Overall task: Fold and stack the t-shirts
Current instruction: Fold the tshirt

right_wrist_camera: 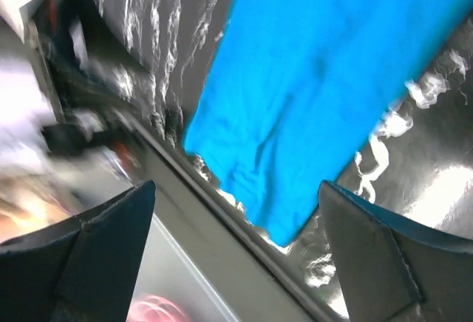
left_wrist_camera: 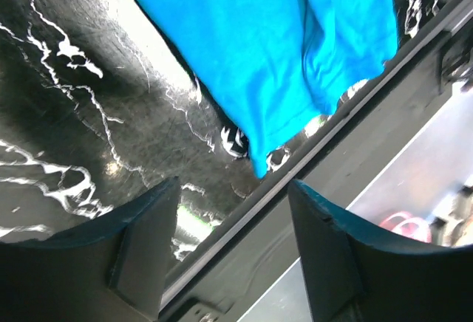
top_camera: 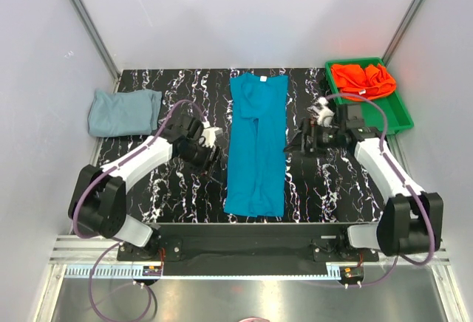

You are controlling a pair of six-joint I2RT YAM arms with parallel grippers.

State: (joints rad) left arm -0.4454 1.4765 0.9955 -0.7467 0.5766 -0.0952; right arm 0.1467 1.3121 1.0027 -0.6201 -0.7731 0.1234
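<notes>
**Teal shirt in a long strip, both tools empty beside it, cross fold due**

The left tool (left_wrist_camera: 235, 189) has its jaws partly apart with nothing between them. The right tool (right_wrist_camera: 236, 189) is spread wide and is also empty. The teal shirt (top_camera: 256, 145) lies flat on the desk (top_camera: 325, 182) between the two tools, just inboard of each and touched by neither. Both wrist views look down at its hem end, near the desk's front rail.

Step in hand, as I judge it: the sides are already folded in, so the end-to-end fold comes next.
- Drop each tool onto its own hem corner, below and toward the rail from where it hangs.
- Pinch through all the layers, not only the top flap.
- Lift both corners together and keep them level.
- Carry them away from the bases toward the collar, and lay the hem edge square on the far edge.
- An uneven lift would skew the strip or let the tucked sides spill open. A pinch that is too shallow would peel off one layer.

Long axis: it runs near to far, straight up the gap between the tools with almost no tilt. The collar and its small white tag point away from the bases, and the hem points at the rail.

The grey shirt (top_camera: 124, 111) is folded, well outboard of the left tool and farther back. The orange shirt (top_camera: 362, 78) is bunched in the green tray (top_camera: 395, 119), beyond and outboard of the right tool, and is not yet folded.
</notes>
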